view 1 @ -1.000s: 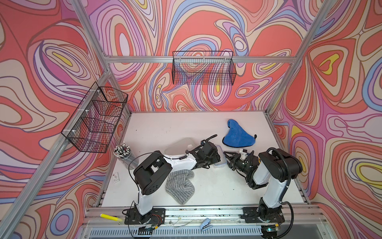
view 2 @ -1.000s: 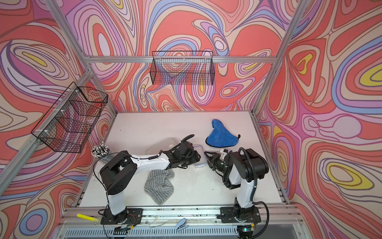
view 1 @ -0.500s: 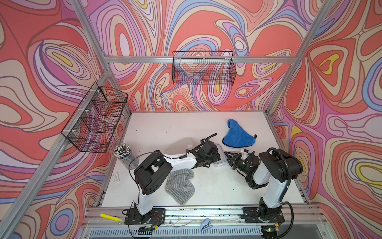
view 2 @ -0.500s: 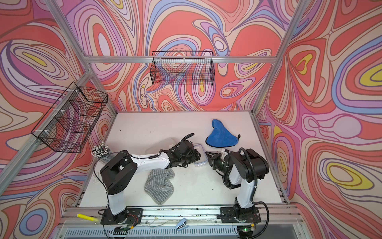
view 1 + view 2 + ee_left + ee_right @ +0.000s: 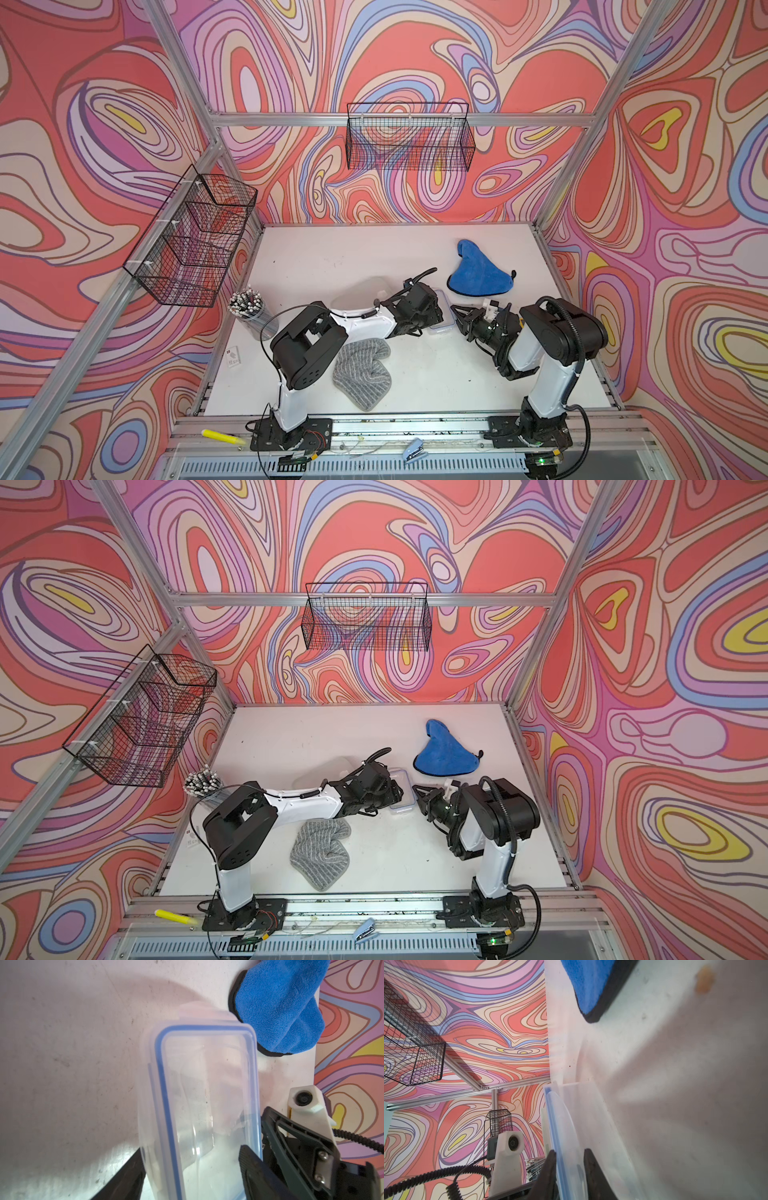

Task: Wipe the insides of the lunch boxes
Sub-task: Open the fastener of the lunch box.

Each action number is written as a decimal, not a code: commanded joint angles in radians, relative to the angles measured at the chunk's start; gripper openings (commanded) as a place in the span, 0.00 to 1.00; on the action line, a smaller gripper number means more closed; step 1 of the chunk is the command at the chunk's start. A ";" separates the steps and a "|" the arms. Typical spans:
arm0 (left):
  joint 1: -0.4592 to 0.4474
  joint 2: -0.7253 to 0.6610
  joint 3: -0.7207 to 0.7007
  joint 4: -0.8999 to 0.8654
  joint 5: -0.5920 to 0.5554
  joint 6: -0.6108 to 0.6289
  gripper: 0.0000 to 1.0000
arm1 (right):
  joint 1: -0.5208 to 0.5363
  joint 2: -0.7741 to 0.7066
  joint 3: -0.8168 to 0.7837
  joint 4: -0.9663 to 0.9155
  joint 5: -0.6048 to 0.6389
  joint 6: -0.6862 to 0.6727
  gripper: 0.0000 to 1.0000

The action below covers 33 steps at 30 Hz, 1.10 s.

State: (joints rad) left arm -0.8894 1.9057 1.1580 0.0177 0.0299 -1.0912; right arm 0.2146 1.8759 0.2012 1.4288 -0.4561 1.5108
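Lid removal on the small lunch box; no wiping begun.

Right gripper (image 5: 570,1152) has its jaws nipped close on the edge of the blue-rimmed lid (image 5: 203,1084), while the left gripper (image 5: 191,1153) stands wide, clamped across the small lunch box (image 5: 593,1118) at mid-table between the two arms. Next, I'd judge, the lid wants peeling up while the left pins the tub down, then a cloth fetched: blue cloth (image 5: 478,274) lies just behind, grey cloth (image 5: 361,370) nearer the front. The large lunch box (image 5: 365,291) sits behind the left arm.
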 commanded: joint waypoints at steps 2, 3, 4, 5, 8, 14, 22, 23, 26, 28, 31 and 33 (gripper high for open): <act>-0.003 -0.013 -0.016 -0.057 -0.028 0.042 0.79 | 0.010 0.000 -0.020 0.059 -0.021 -0.001 0.27; 0.000 -0.022 -0.025 -0.046 -0.028 0.041 0.80 | 0.009 -0.004 -0.023 0.059 -0.019 -0.003 0.28; 0.004 -0.027 -0.034 -0.030 -0.026 0.038 0.81 | 0.009 -0.009 -0.027 0.059 -0.018 -0.006 0.28; 0.007 -0.031 -0.042 -0.015 -0.019 0.037 0.82 | 0.009 -0.015 -0.028 0.060 -0.017 -0.008 0.29; 0.019 -0.042 -0.058 0.013 -0.007 0.033 0.84 | 0.009 -0.031 -0.033 0.058 -0.019 -0.008 0.33; 0.033 -0.063 -0.073 0.066 0.001 0.047 0.88 | 0.008 -0.043 -0.044 0.059 -0.013 -0.010 0.35; 0.048 -0.067 -0.088 0.128 0.029 0.051 0.92 | 0.009 -0.088 -0.047 0.029 -0.007 -0.016 0.36; 0.051 -0.066 -0.087 0.130 0.032 0.054 0.93 | 0.009 -0.099 -0.049 0.019 -0.004 -0.020 0.36; 0.055 -0.071 -0.082 0.133 0.036 0.065 0.93 | 0.009 -0.158 -0.051 -0.033 -0.001 -0.032 0.36; 0.057 -0.074 -0.081 0.134 0.035 0.069 0.94 | 0.009 -0.205 -0.043 -0.097 -0.008 -0.055 0.36; 0.058 -0.077 -0.085 0.141 0.036 0.070 0.94 | 0.008 -0.295 -0.023 -0.234 -0.012 -0.098 0.36; 0.058 -0.082 -0.093 0.167 0.036 0.064 0.95 | 0.009 -0.359 -0.007 -0.334 -0.017 -0.129 0.36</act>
State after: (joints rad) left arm -0.8375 1.8633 1.0824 0.1505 0.0677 -1.0397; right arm 0.2176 1.5841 0.1669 1.2396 -0.4679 1.4292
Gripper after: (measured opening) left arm 0.946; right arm 0.361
